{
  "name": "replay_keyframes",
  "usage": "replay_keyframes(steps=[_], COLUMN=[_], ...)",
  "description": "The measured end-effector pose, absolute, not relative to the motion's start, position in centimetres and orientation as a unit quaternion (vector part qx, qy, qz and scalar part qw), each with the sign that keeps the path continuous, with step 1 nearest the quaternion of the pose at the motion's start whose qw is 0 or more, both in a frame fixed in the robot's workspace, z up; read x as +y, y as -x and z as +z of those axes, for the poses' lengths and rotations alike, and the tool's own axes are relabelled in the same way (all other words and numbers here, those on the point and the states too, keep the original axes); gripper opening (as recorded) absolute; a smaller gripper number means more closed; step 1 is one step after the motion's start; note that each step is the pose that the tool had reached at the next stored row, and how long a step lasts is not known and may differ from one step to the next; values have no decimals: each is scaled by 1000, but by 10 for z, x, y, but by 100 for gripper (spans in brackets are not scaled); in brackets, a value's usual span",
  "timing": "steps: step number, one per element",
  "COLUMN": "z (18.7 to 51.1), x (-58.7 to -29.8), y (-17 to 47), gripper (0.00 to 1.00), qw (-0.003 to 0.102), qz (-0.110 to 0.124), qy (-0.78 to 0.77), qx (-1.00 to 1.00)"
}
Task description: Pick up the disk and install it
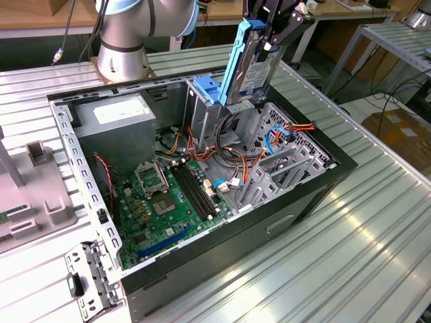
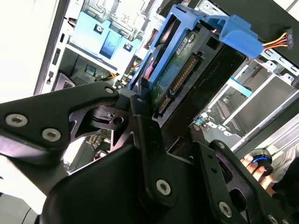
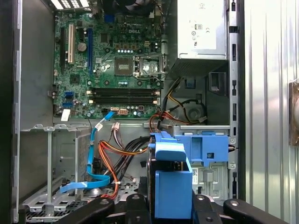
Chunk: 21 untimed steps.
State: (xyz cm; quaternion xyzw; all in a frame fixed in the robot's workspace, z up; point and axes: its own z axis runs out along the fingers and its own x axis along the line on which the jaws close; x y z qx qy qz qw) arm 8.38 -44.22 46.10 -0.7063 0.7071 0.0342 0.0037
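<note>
The disk [image 1: 250, 62], a silver drive with a white-and-blue label and blue side rails, hangs on edge above the open computer case [image 1: 330, 176]. My gripper [image 1: 275, 30] is shut on its upper end, over the back of the case. The disk's lower end is just above the upright drive cage [image 1: 202, 118] with its blue latch [image 1: 207, 89]. In the second wrist view the disk [image 2: 180, 70] shows its connector edge beyond the black fingers [image 2: 142, 121]. In the first wrist view the disk's blue rail [image 3: 173, 186] sits beside the cage's blue latch [image 3: 205, 148].
Inside the case lie a green motherboard [image 1: 161, 202], a grey power supply [image 1: 114, 124] and loose orange, red and blue cables [image 1: 276, 138]. The arm's base [image 1: 124, 47] stands behind the case. A grey fixture [image 1: 34, 195] sits at the exterior view's left. A person's hand [image 2: 257, 170] shows nearby.
</note>
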Motion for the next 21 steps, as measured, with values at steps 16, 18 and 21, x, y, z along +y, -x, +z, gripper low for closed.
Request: replay_keyframes(steps=[16,18,21], z=[461,461,461], x=[-450,-454,-461], y=[-87,-87,-87], gripper=[36,36,36], qw=[4,4,4], qz=[34,34,34], qy=[706,706,706], qx=[707,707,707])
